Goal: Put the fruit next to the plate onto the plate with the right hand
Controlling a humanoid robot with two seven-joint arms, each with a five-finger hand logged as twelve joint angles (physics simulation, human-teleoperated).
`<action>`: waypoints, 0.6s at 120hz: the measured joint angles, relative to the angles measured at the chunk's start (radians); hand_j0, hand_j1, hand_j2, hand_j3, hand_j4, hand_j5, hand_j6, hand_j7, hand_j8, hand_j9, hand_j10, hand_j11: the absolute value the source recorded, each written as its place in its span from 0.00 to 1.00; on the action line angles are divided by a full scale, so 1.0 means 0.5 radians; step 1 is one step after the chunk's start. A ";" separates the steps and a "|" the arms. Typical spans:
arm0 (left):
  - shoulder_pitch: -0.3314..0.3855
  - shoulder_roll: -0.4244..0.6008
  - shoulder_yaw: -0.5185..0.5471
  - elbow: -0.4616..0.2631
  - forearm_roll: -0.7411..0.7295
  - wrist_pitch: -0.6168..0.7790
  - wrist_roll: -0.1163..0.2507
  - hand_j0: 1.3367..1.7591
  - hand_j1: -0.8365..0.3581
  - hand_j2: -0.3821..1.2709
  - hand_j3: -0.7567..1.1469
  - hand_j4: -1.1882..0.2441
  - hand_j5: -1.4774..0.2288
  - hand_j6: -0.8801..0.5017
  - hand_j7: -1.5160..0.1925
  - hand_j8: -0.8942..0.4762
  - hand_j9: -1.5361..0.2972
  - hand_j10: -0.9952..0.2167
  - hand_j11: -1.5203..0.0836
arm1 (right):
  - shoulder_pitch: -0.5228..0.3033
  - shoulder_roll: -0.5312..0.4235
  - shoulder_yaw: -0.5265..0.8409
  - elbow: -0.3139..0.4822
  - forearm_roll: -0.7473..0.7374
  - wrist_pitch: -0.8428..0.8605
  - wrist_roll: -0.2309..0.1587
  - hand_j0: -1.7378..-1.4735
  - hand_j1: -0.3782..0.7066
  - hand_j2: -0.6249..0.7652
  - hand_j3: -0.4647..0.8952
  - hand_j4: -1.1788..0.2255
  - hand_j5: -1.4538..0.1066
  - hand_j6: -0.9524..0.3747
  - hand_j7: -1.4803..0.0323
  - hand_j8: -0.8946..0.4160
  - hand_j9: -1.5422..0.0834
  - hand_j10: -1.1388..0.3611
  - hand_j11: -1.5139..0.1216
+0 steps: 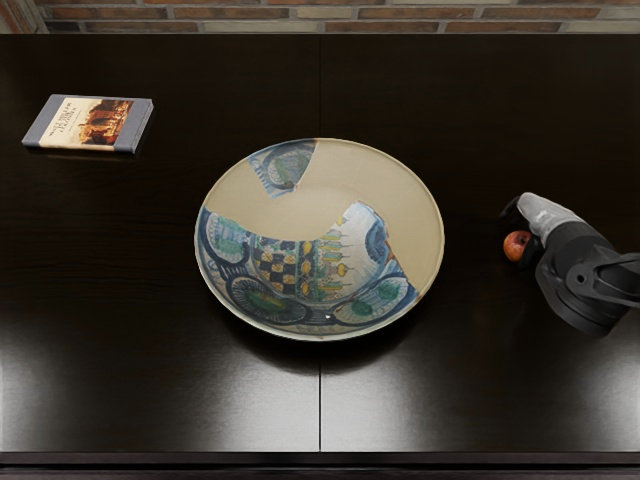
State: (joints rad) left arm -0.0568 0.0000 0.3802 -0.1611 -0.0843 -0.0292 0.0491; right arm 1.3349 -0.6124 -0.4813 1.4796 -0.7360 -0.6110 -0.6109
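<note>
Centrally, 1 patterned plate (400,200) sits on the dark table (150,350). At right, the right hand (540,222) meets the small red fruit (517,245), which is on the table beside the plate; its grip cannot be told. Upper left: 1 book (88,122).

Dim but sharp render: the dark glossy table (150,330) shows soft sheen (strongest near front), the plate (420,200) casting faint shadow.
</note>
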 joint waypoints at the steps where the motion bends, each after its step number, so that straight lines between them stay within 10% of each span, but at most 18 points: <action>1: 0.000 0.000 0.000 0.000 0.000 0.000 0.000 0.76 0.76 0.26 0.40 0.67 0.69 0.47 0.71 0.48 0.67 0.63 0.76 | 0.000 0.000 -0.001 0.000 0.000 0.000 0.000 0.30 0.46 0.39 0.34 0.56 0.60 0.42 0.64 0.38 0.63 0.50 0.61; 72: -0.003 0.000 0.002 0.000 0.000 0.000 0.000 0.76 0.76 0.26 0.40 0.67 0.69 0.47 0.71 0.48 0.67 0.63 0.76 | 0.000 0.034 -0.049 -0.017 -0.004 0.000 0.000 0.30 0.56 0.40 0.34 0.50 0.52 0.35 0.56 0.31 0.56 0.44 0.54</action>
State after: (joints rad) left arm -0.0583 0.0000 0.3811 -0.1612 -0.0844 -0.0292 0.0490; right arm 1.3350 -0.5952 -0.5060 1.4712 -0.7381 -0.6108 -0.6106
